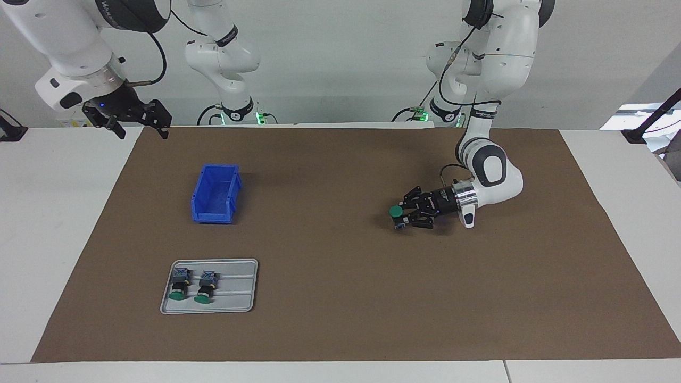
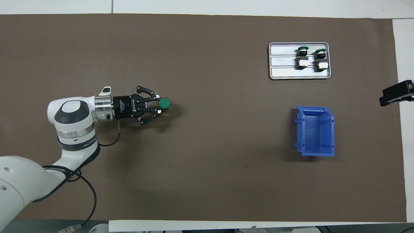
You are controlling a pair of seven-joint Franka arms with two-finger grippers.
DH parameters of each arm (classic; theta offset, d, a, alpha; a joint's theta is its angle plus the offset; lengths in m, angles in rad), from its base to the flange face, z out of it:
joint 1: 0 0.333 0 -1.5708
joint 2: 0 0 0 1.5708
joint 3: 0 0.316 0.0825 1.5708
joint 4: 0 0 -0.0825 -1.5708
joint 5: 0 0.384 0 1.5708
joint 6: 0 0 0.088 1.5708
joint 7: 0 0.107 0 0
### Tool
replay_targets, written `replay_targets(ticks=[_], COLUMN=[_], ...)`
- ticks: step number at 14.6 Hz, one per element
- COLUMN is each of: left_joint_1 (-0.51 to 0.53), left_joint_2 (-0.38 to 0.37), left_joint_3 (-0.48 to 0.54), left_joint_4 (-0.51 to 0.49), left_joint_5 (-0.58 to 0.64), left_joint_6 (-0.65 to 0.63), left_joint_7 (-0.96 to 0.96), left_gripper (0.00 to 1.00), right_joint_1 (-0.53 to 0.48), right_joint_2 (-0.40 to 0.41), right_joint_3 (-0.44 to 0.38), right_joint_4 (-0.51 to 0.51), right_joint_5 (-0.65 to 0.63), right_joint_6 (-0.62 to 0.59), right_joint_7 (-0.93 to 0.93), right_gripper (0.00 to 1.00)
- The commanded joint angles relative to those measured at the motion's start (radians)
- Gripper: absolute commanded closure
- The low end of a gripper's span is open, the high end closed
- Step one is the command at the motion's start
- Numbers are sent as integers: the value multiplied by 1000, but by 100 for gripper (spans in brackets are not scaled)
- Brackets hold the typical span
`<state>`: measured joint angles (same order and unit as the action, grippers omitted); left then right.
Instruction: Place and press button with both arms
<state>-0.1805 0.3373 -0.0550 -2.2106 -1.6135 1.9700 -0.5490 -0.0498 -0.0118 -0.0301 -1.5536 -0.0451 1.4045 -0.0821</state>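
Observation:
My left gripper [image 1: 406, 216] [image 2: 157, 105] lies low and level over the brown mat, toward the left arm's end of the table. It is shut on a button [image 1: 396, 211] [image 2: 164, 103] with its green cap up and its blue-grey block down at the mat. I cannot tell whether the button touches the mat. My right gripper [image 1: 140, 129] hangs raised and open over the mat's edge at the right arm's end. Only a black part of the right gripper [image 2: 396, 94] shows in the overhead view. That arm waits.
A grey tray [image 1: 250, 268] [image 2: 275, 61] holds two more green-capped buttons [image 1: 179, 284] [image 2: 302, 57], lying side by side. An empty blue bin [image 1: 215, 194] [image 2: 315, 131] stands nearer to the robots than the tray. The brown mat [image 1: 340, 298] covers most of the table.

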Motion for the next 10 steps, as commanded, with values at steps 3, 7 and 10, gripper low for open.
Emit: replay_targets(ticks=[3, 7, 10], left_joint_1=[-23, -17, -24], left_joint_2=[-4, -6, -4], left_joint_3=[6, 7, 7], left_joint_4=[-29, -35, -35], left_joint_5=[-45, -52, -62], left_joint_6=[-14, -11, -5], left_joint_7=[44, 46, 46], left_gripper=[100, 96, 90], right_joint_1=[-8, -8, -8], right_joint_2=[-16, -16, -16], right_joint_3=[3, 3, 3], right_joint_4=[-22, -22, -22], right_joint_5=[14, 14, 14], right_joint_6=[8, 8, 8], right_joint_7=[-22, -22, -22], right_gripper=[1, 1, 1])
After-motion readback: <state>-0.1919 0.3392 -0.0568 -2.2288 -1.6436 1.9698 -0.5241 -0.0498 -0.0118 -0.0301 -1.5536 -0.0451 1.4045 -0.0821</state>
